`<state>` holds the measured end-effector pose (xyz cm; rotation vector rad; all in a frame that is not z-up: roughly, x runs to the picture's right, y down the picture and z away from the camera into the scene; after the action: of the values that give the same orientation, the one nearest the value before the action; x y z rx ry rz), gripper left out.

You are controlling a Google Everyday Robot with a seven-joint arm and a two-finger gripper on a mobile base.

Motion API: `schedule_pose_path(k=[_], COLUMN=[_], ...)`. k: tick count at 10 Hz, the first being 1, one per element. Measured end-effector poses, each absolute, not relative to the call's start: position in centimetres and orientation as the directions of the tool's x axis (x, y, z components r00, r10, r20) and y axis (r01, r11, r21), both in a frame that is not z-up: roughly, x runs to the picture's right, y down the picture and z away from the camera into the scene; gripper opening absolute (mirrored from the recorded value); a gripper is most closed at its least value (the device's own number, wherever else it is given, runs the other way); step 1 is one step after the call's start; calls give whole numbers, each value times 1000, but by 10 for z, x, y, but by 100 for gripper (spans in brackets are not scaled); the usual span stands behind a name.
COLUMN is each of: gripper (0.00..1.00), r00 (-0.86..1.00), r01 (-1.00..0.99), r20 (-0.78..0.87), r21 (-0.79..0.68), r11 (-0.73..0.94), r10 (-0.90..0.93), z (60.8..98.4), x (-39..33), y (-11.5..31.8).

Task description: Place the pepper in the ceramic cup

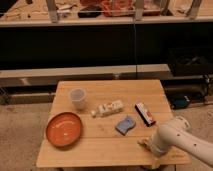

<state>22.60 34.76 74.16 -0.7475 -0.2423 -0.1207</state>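
The ceramic cup (77,97) stands upright, small and pale, on the left part of the wooden table (110,147), behind the orange-red plate. My gripper (149,145) is down at the table's front right, at the end of the white arm (176,141), far from the cup. A small pale orange bit (142,143) pokes out on the gripper's left side. It may be the pepper, but I cannot tell, and the arm covers the rest of that spot.
A round orange-red plate (64,129) lies at the front left. A white bottle-like object (109,108) lies mid-table, a blue sponge (126,125) in front of it, and a red, black and white packet (145,113) to the right. Dark shelving stands behind the table.
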Motion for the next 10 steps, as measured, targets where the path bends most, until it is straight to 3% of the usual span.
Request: schedule_pose_path(k=[3,4,5,10], gripper=[26,13,6,3], r00=[965,967,967,968], r01=[194,191,192,206], r20=[260,254,254,244], r21=[-660,-655,-648,-613], r11=[726,731,737,762], r10=[-22,-24,-28,-66], z=[740,741,740,716], x=[226,228,228,224], y=[347,343,337,297])
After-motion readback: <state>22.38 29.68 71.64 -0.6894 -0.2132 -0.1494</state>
